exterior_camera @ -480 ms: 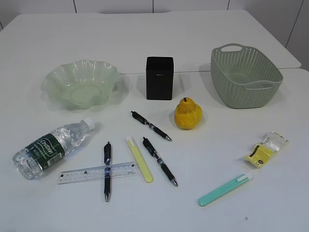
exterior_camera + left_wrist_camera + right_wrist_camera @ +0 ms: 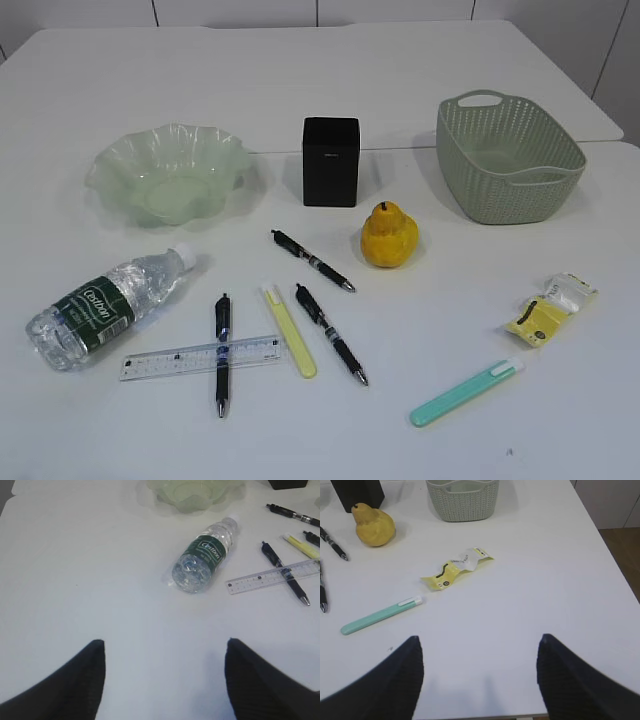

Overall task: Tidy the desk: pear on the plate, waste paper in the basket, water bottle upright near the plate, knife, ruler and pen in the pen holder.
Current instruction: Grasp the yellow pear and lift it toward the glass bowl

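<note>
The left gripper (image 2: 162, 680) hangs above bare desk (image 2: 560, 440) at the near left, its two dark fingers (image 2: 70, 685) spread wide apart with nothing between them and nothing touched. Just beyond it the water bottle (image 2: 204, 555) lies on its side, white cap pointing toward the plate (image 2: 195, 490), base toward the gripper. To the bottle's right the clear ruler (image 2: 272, 576) lies flat with a black pen (image 2: 285, 572) crossed over it.

The right gripper (image 2: 480, 680) hovers over the near right edge of the desk, fingers (image 2: 580, 680) likewise well apart and empty. Ahead of it lies a mint-green knife (image 2: 381, 615) with a white end, and just past that the waste paper (image 2: 457, 567), a crumpled yellow and white wrapper. Neither touches the other. Farther off, the pear (image 2: 372, 526) sits upright near the pen holder (image 2: 357, 492), and the basket (image 2: 462, 500) stands at the far right.

From the exterior view, nothing blocks either gripper's near ground; the clutter sits in the middle band. One plate (image 2: 168, 172) stands far left, one pen holder (image 2: 331, 161) far centre, one basket (image 2: 507, 157) far right. One pear (image 2: 389, 236) rests just in front and to the right of the holder. There are three black pens: one crossing the ruler (image 2: 222, 350), one near the pear (image 2: 312, 260), one lower centre (image 2: 331, 334). One slim yellow knife (image 2: 289, 330) lies between two of the pens. One ruler (image 2: 200, 358), one bottle (image 2: 105, 305), one wrapper (image 2: 548, 310), one mint knife (image 2: 465, 393).
</note>
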Motion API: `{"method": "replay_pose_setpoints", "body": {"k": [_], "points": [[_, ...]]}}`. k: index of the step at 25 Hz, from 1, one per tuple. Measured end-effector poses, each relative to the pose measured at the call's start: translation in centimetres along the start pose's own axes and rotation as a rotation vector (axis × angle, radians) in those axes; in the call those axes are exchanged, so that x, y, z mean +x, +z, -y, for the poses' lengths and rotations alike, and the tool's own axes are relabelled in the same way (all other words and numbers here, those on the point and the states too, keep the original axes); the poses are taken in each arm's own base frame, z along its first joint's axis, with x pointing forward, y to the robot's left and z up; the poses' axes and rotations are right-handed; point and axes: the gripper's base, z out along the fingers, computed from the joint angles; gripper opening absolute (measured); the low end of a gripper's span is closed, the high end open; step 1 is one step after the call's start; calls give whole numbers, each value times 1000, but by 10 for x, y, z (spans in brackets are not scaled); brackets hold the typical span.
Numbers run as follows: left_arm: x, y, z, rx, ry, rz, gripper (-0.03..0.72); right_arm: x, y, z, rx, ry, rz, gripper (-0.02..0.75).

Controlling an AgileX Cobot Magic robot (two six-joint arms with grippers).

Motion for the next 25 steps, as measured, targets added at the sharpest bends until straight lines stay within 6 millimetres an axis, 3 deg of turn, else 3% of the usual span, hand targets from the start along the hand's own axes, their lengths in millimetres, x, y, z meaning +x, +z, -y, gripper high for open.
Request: {"method": "replay_pose_setpoints", "body": {"k": [25], "points": [[0,0,0,0,0,0,526,-4,-4,-6,-63,27,-14,549]]}}
